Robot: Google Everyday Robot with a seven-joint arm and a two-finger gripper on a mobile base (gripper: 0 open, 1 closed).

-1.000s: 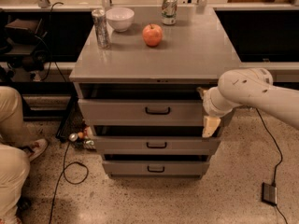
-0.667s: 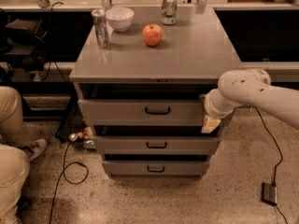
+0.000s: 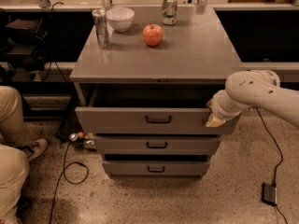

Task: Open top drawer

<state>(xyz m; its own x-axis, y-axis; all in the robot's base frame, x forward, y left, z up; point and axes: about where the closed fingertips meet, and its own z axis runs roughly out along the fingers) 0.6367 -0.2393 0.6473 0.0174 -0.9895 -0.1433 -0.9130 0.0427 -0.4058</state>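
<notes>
The top drawer (image 3: pixel 117 120) is the widest of three grey metal drawers under a grey tabletop (image 3: pixel 187 55). It stands partly pulled out, with a dark gap behind its front. Its small dark bar handle (image 3: pixel 158 119) is at the front's centre. My gripper (image 3: pixel 214 119) is at the right end of the drawer front, against its upper right corner, at the end of the white arm (image 3: pixel 254 93) that comes in from the right. The hold on the drawer is hidden by the wrist.
The middle drawer (image 3: pixel 121 144) and bottom drawer (image 3: pixel 126 168) are narrower and closed. On the tabletop stand a red apple (image 3: pixel 153 34), a white bowl (image 3: pixel 120 18) and two cans (image 3: pixel 101 28) (image 3: pixel 169 8). A person's legs (image 3: pixel 11 139) are at the left. Cables (image 3: pixel 70 167) and a small black box (image 3: pixel 270 193) lie on the floor.
The top drawer front has slid out a little further toward the camera, and the gap behind it is wider. My gripper has stayed at the drawer's right end.
</notes>
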